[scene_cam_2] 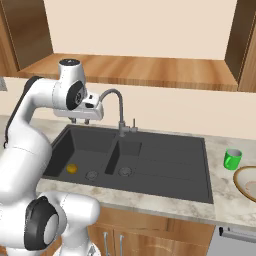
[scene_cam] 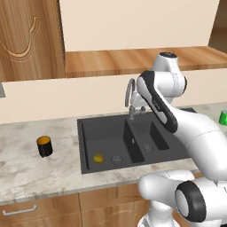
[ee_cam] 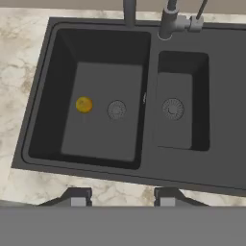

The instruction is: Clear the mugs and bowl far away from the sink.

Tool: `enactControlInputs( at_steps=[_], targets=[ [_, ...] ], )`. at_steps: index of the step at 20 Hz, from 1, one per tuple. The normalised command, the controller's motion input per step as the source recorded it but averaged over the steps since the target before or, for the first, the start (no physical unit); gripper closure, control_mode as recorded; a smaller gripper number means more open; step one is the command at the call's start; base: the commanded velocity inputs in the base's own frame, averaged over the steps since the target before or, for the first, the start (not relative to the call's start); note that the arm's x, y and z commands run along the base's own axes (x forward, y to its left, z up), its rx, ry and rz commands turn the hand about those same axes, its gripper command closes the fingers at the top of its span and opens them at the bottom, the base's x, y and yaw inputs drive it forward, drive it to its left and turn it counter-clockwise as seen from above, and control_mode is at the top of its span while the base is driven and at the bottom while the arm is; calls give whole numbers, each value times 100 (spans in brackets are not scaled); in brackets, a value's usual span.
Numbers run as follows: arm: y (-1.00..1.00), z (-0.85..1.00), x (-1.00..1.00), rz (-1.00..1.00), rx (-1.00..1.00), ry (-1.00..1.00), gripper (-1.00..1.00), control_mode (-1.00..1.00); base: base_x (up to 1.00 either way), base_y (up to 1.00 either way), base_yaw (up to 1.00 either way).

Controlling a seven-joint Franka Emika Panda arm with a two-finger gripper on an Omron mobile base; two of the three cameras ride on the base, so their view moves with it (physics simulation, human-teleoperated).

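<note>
1. Left base view: the black mug (scene_cam: pixel 44 146) sits on the counter, well left of the sink (scene_cam: pixel 133 139); I should reach there slowly from above
2. Right base view: the green mug (scene_cam_2: pixel 232 159) and bowl (scene_cam_2: pixel 246 182) sit just right of the sink
3. Hand view: my gripper (ee_cam: pixel 120 197) hangs over the sink, fingers apart, holding nothing; a small yellow thing (ee_cam: pixel 84 104) lies inside. No writing anywhere
</note>
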Motion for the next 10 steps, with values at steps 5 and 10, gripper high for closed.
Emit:
enactControlInputs(
  at_steps=[5,10],
  targets=[
    [0,2,-34,0,0,-10,-100,-100,0,0,0],
    [0,14,-63,0,-1,-17,-100,-100,0,0,0]
  ],
)
